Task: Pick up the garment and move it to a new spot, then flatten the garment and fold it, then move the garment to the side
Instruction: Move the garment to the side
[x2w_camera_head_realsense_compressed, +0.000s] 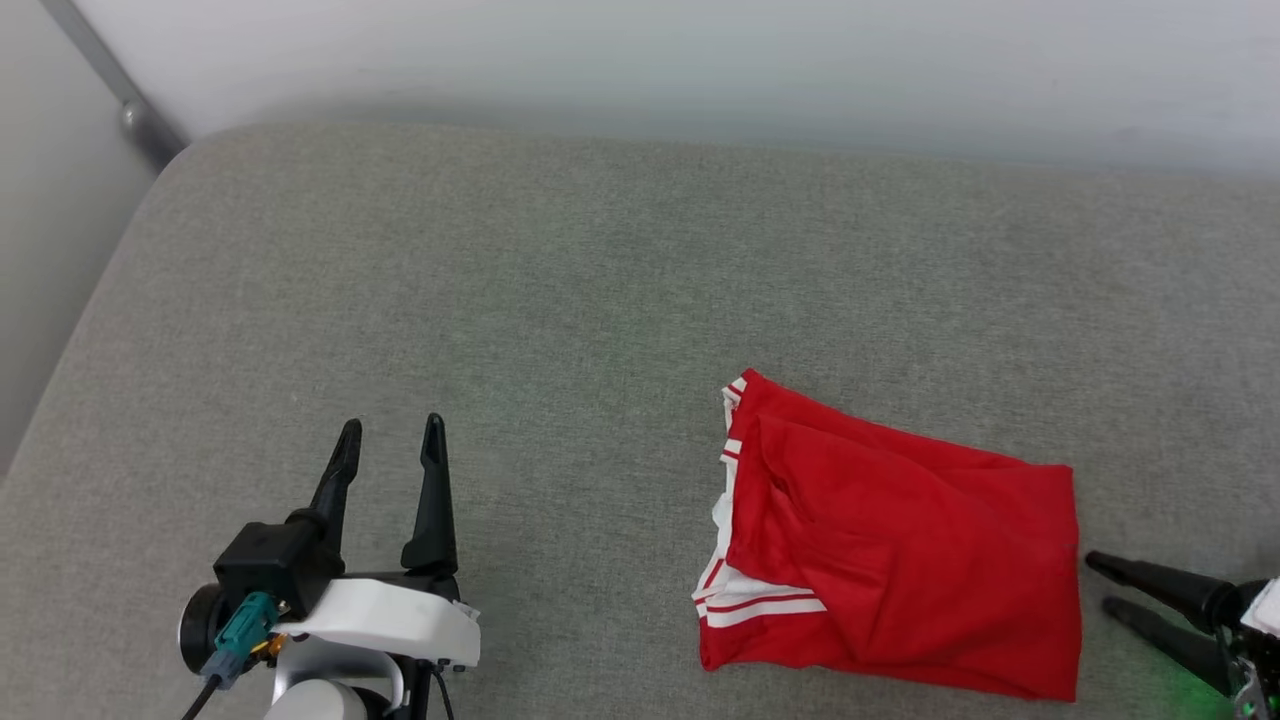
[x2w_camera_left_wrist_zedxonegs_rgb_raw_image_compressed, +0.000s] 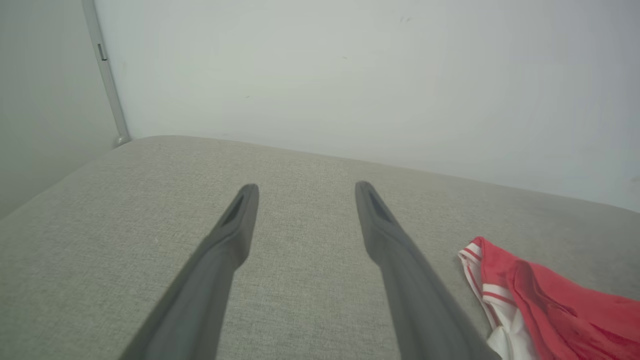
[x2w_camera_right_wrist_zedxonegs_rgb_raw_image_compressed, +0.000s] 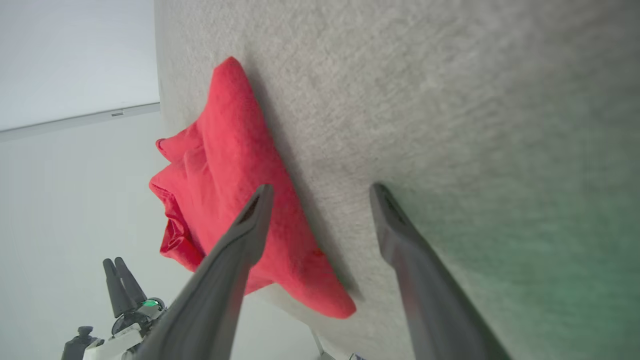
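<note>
- Garment (x2w_camera_head_realsense_compressed: 900, 560): folded, on the grey cushion (x2w_camera_head_realsense_compressed: 500, 300).
- Right gripper (x2w_camera_head_realsense_compressed: 1099, 582): jaws spread, just beside the garment's edge; you should pinch all layers together.
- Left gripper (x2w_camera_head_realsense_compressed: 392, 425): jaws spread, well apart; keep it clear.

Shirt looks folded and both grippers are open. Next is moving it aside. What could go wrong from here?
1. The right gripper points at the near edge of the shirt from close by; sliding in low could shove and bunch the fold.
2. The fold looks loose, with ridges and white striped trim poking out on the far side; pinching only the top layer may open it.
3. The left gripper is well away, so it probably can't support a lift.
</note>
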